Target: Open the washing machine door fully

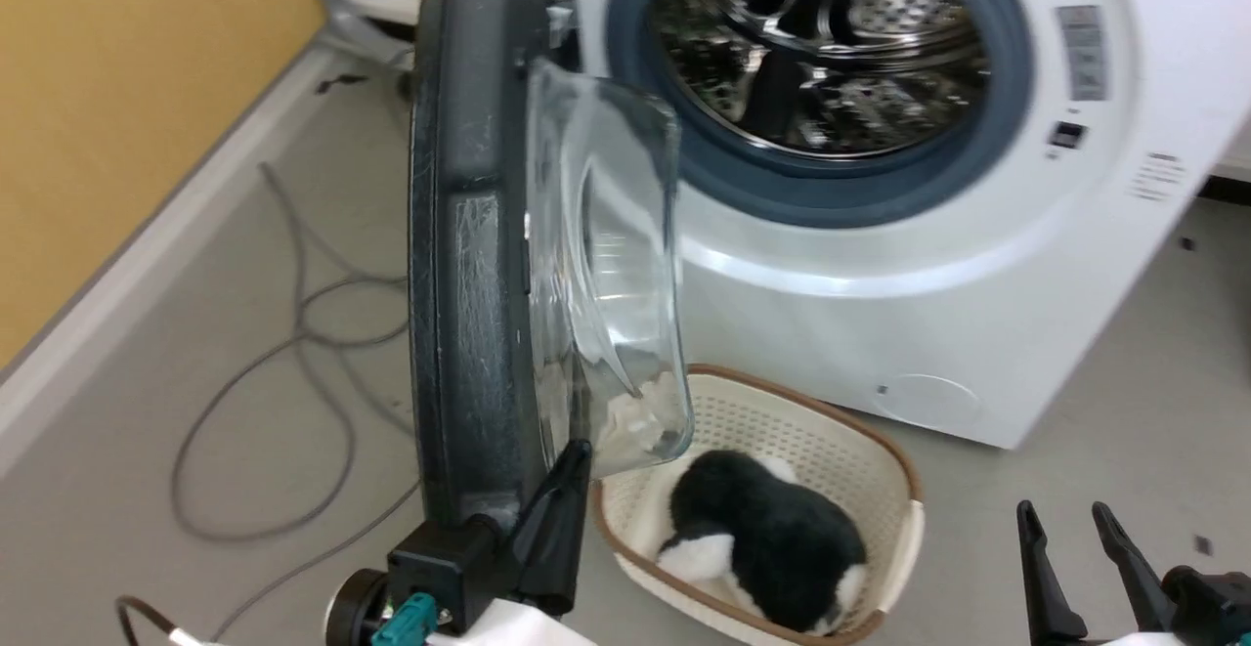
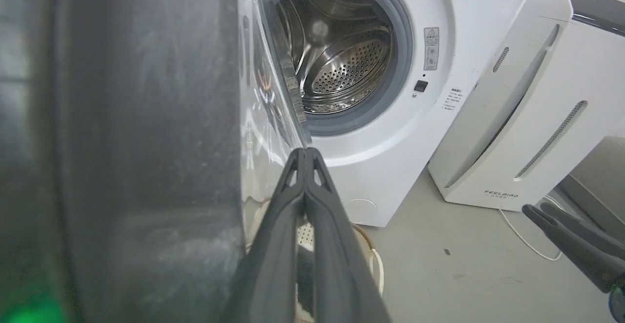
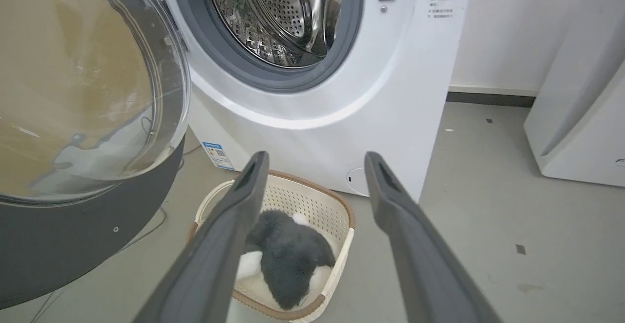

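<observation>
Washing machine door (image 1: 469, 236) stands open, edge-on, left of drum (image 1: 821, 50). Left gripper (image 1: 577, 455) pressed together, tips at door's lower inner side beside glass bowl (image 1: 606, 265). Right gripper (image 1: 1062, 511) spread, empty, near right. Laundry basket (image 1: 880, 451) holding black-and-white plush toy (image 1: 772, 538) sits before washing machine (image 1: 977, 333).

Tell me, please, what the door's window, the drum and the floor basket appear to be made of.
Window of the washing machine door: clear glass or hard plastic, glossy; see-through, with reflections on it. Drum: polished steel by its look, mirror-bright and perforated. Basket: probably moulded plastic, matt cream with a brown rim and a regular hole pattern.
</observation>
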